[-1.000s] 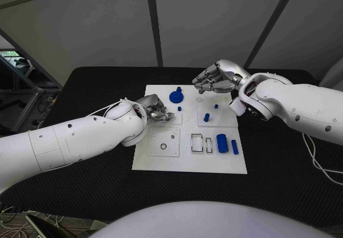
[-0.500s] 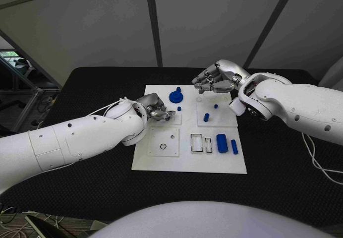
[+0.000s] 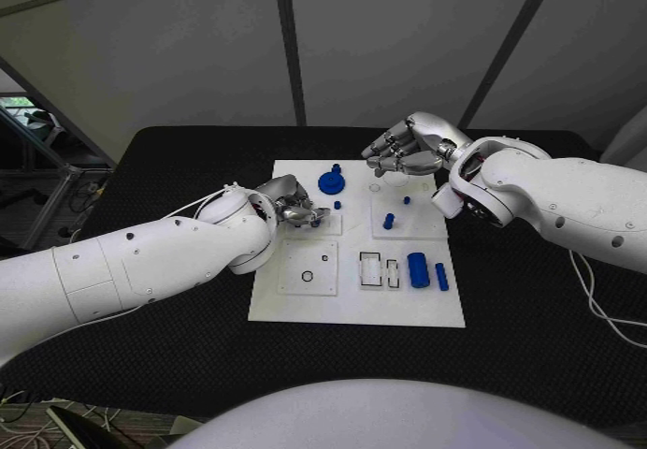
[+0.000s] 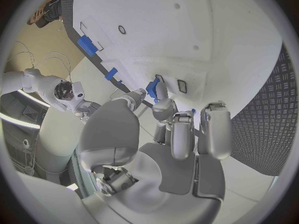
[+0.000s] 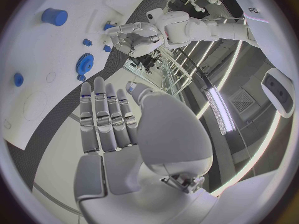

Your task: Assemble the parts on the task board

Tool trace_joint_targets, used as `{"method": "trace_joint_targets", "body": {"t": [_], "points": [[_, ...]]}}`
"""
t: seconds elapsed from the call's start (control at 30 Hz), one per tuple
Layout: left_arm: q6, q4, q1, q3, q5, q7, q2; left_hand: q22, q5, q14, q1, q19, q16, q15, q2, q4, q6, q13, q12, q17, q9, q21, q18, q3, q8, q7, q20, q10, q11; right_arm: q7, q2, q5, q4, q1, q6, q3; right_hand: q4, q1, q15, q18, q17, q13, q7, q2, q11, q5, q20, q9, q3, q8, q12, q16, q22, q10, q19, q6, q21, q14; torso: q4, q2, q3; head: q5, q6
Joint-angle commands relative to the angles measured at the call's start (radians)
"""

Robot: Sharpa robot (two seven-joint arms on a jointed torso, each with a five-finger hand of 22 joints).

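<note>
Black, fine-textured surface (image 3: 162, 168) carries a flat white task board (image 3: 353, 313), matte, rectangular, with raised square panels and outlined slots. Blue plastic parts on it: a toothed gear (image 3: 332, 182) near the far edge, a short upright peg (image 3: 390, 222) on the right-hand panel, a thick cylinder (image 3: 418, 269) lying beside a slimmer bar (image 3: 442, 277) at the board's right side. Left hand (image 3: 296, 208), silver and jointed, sits low over the board's left-middle panel; in the left wrist view its fingers (image 4: 163, 107) are curled in around a small blue piece (image 4: 152, 89), pinched at the tips close above the white plate. Right hand (image 3: 405, 148) hangs above the board's far edge, fingers side by side and loosely bent, holding nothing, apart from the gear, which lies just to its left.
</note>
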Motion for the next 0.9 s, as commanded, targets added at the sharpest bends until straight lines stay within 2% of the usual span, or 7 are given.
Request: {"method": "trace_joint_targets", "body": {"t": [0.03,0.27,0.47,0.7,0.9], "points": [[0.005,0.001,0.0,0.001,0.001,0.003,-0.001,0.123,0.003,0.101,-0.007,0.009,-0.005,-0.006,0.005,-0.001,0.01,0.0,0.004,0.253,0.0,0.004,-0.006,-0.004,0.003,0.0,0.001,0.005,-0.001,0.009,0.0,0.0,0.0,0.002,0.0,0.001,-0.001,-0.003,0.001,0.013,-0.001,0.0,0.008,0.008,0.001,0.004,0.004,0.001,0.007,-0.006,0.002,-0.001,-0.001,-0.005,0.005,-0.002,-0.005,-0.008,0.0003,0.0,-0.0001,-0.001,0.0],[0.005,0.005,-0.001,0.005,0.001,0.005,-0.003,0.124,0.006,0.101,0.009,0.01,-0.005,-0.006,0.015,-0.001,0.009,0.002,0.005,0.253,0.0,0.004,-0.006,-0.007,0.003,-0.002,0.001,0.005,-0.002,0.009,0.0,0.0,0.0,0.002,0.0,0.001,-0.001,-0.003,0.001,0.013,-0.001,0.0,0.008,0.008,0.001,0.004,0.004,0.001,0.007,-0.006,0.002,-0.001,-0.001,-0.005,0.005,-0.002,-0.005,-0.008,0.0004,0.001,-0.0004,-0.001,0.0],[0.003,0.009,-0.002,0.009,0.014,0.007,-0.007,0.125,0.008,0.101,0.04,0.01,-0.005,-0.008,0.03,-0.007,0.005,0.001,0.003,0.253,0.0,0.002,-0.005,0.021,0.001,-0.005,-0.001,0.004,-0.004,0.008,0.0,-0.001,-0.001,0.001,0.0,0.001,-0.001,-0.003,0.001,0.013,-0.001,0.0,0.008,0.008,0.001,0.004,0.004,0.001,0.007,-0.006,0.002,-0.001,-0.001,-0.005,0.005,-0.002,-0.005,-0.008,0.0014,0.0,-0.0006,-0.003,0.0],[0.003,0.013,-0.004,0.011,0.035,0.014,-0.011,0.127,0.007,0.101,0.089,0.009,-0.005,-0.011,0.041,-0.051,-0.007,0.0,-0.002,0.253,0.006,-0.001,-0.005,0.142,0.005,-0.006,-0.005,0.001,-0.007,0.008,0.001,-0.001,-0.002,0.001,0.001,0.0,-0.001,-0.003,0.001,0.013,-0.001,0.0,0.008,0.008,0.001,0.004,0.004,0.001,0.007,-0.006,0.002,-0.001,-0.001,-0.005,0.005,-0.002,-0.005,-0.008,0.0006,0.0,-0.0003,-0.003,0.0],[0.008,0.015,-0.004,0.012,0.047,0.02,-0.013,0.128,0.007,0.101,0.099,0.009,-0.005,-0.01,0.038,-0.117,-0.021,-0.005,-0.01,0.253,0.017,-0.005,-0.005,0.262,0.016,-0.005,-0.004,-0.002,-0.006,0.008,0.002,-0.001,-0.002,0.001,0.001,0.0,-0.001,-0.003,0.001,0.013,-0.001,0.0,0.008,0.008,0.001,0.004,0.004,0.001,0.007,-0.006,0.002,-0.001,-0.001,-0.005,0.005,-0.002,-0.005,-0.008,0.0005,0.0,0.0,-0.002,0.0]]}}
